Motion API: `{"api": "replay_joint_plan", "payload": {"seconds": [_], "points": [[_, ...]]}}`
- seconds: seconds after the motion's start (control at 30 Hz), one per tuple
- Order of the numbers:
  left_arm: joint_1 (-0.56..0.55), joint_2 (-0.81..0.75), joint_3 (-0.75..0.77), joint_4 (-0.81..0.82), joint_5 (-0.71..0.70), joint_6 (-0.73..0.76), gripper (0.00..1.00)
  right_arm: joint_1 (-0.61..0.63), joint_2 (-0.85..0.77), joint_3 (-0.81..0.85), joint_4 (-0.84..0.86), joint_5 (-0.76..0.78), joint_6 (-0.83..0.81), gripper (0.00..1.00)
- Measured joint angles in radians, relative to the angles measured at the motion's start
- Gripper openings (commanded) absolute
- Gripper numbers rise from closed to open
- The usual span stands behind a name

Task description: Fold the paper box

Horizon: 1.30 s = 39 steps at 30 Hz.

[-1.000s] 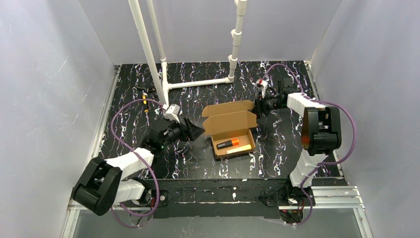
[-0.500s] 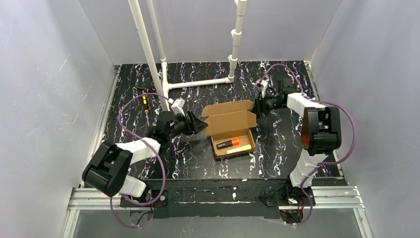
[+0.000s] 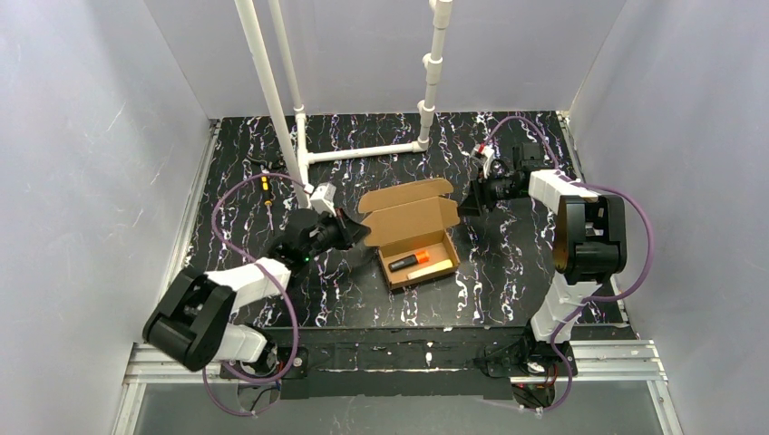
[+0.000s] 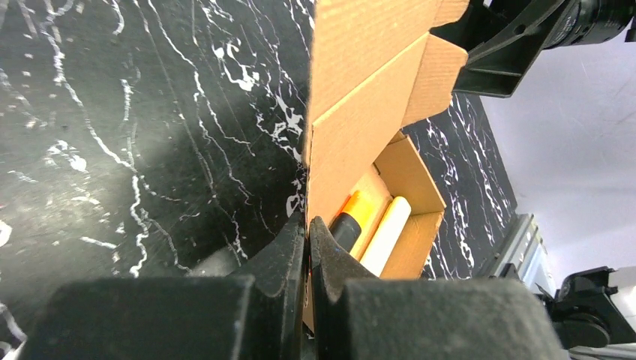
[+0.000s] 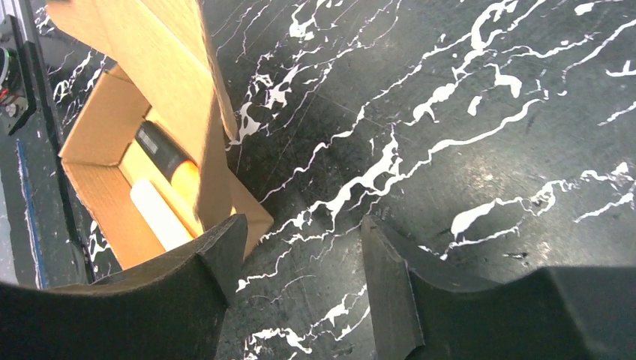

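Observation:
The paper box [image 3: 410, 217] is a brown carton at the middle of the black marbled table, its lid standing open toward the back. Inside lie an orange-and-black marker [image 3: 411, 260] and a pale stick [image 3: 435, 268]. My left gripper [image 3: 356, 232] is shut on the lid's left side flap; in the left wrist view the cardboard edge [image 4: 322, 150] runs down between the closed fingers [image 4: 289, 251]. My right gripper [image 3: 467, 204] hangs open just right of the lid's corner. In the right wrist view the box [image 5: 150, 67] is left of the open gripper [image 5: 304, 240], which has only table between its fingers.
A white pipe frame [image 3: 363, 152] lies across the back of the table, with upright pipes [image 3: 272, 100] at the back left. A yellow-and-black screwdriver lies at the left. Grey walls close in both sides, and a metal rail [image 3: 598, 355] runs along the near edge.
The left gripper has closed on the lid's left flap. The box has slid left and turned slightly. The right gripper has barely moved.

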Motion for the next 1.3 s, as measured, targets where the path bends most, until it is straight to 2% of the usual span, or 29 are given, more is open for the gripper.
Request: {"api": "replay_joint_plan", "payload": {"seconds": [0.13,0.33,0.43,0.63,0.73,0.77,0.83,0.9,1.0,1.2,1.3], "points": [[0.000,-0.112,-0.058,-0.009,-0.048,0.052,0.00,-0.023,0.000,0.000,-0.005,-0.011,-0.008,0.67],[0.000,-0.137,-0.062,-0.029,-0.046,0.124,0.00,-0.024,0.001,-0.006,-0.010,-0.076,-0.019,0.68],[0.000,-0.137,-0.062,-0.032,-0.035,0.151,0.00,-0.008,0.003,-0.016,0.010,-0.087,0.002,0.64],[0.000,-0.148,-0.062,-0.043,-0.011,0.187,0.00,0.004,0.004,-0.028,0.081,-0.055,0.070,0.49],[0.000,-0.159,-0.063,-0.047,-0.004,0.198,0.00,0.004,0.004,-0.032,0.094,-0.063,0.085,0.46],[0.000,-0.161,-0.063,-0.048,-0.003,0.201,0.00,0.006,0.004,-0.032,0.092,-0.075,0.080,0.47],[0.000,-0.161,-0.063,-0.050,-0.003,0.203,0.00,0.011,0.004,-0.030,0.059,-0.114,0.032,0.54],[0.000,-0.161,-0.063,-0.050,-0.003,0.203,0.00,0.024,0.005,-0.023,-0.024,-0.159,-0.061,0.62],[0.000,-0.161,-0.063,-0.050,-0.004,0.203,0.00,0.056,0.019,0.012,-0.172,-0.217,-0.214,0.66],[0.000,-0.161,-0.063,-0.054,0.010,0.205,0.00,0.105,0.043,0.025,-0.283,-0.256,-0.340,0.67],[0.000,-0.161,-0.062,-0.058,0.027,0.208,0.00,0.117,0.050,0.025,-0.279,-0.250,-0.335,0.61]]}}
